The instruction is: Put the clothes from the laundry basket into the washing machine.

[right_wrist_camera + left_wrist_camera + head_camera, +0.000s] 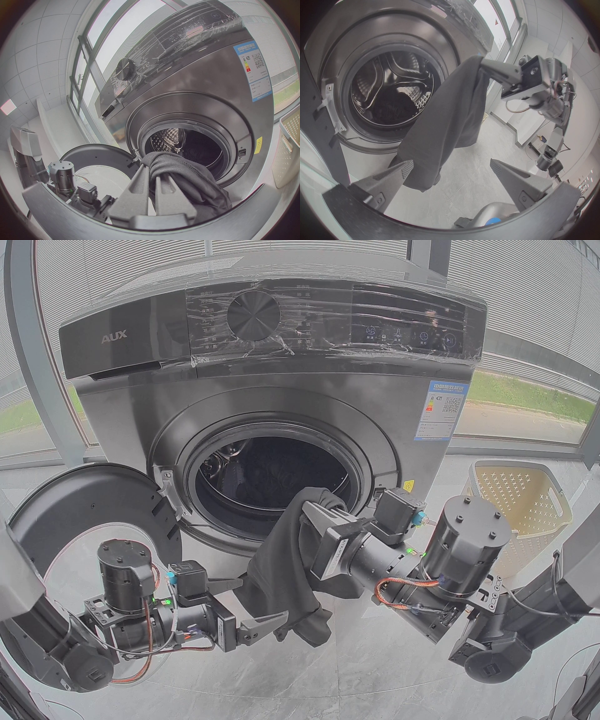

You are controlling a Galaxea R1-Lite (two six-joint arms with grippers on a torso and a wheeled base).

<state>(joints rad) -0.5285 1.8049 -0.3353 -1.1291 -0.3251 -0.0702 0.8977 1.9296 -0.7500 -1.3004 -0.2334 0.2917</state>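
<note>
A dark garment (284,565) hangs from my right gripper (310,510), which is shut on it just in front of the washing machine's (262,396) round drum opening (272,480), near its lower right rim. The cloth (450,122) droops toward the floor. In the right wrist view the garment (187,178) bunches over the closed fingers (162,193). My left gripper (250,602) is open, low and left of the hanging cloth, with its fingertips beside the garment's lower edge. Dark clothing lies inside the drum (390,106). The beige laundry basket (522,509) stands right of the machine.
The washer's door (87,515) is swung open to the left, just above my left arm. Light tiled floor (350,671) stretches in front of the machine. Windows stand behind it.
</note>
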